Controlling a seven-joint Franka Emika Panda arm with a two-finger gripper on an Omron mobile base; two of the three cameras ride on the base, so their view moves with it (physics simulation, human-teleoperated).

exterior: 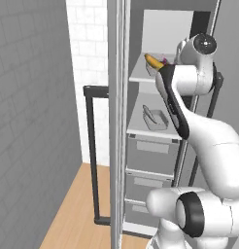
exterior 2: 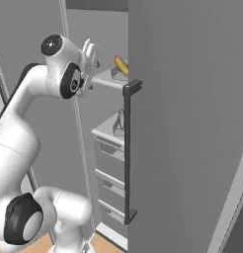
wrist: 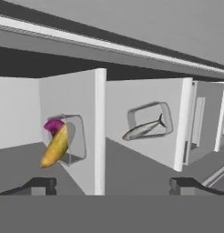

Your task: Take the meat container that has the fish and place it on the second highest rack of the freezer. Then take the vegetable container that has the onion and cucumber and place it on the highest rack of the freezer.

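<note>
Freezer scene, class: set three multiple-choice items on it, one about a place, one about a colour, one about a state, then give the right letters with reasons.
1. Where does the tray with the fish sit in the freezer?
A. on the highest rack
B. on the shelf just below the highest rack
C. in a drawer

2. What colour is the onion?
A. purple
B. white
C. green

3. How is the tool?
A. shut on the cucumber
B. shut on nothing
C. open, holding nothing

Answers:
1 B: the fish tray lies on the lower flat shelf, above the drawers.
2 A: a purple piece sits beside the yellow cucumber on the highest rack.
3 C: the hand view shows its fingertips wide apart.
</note>
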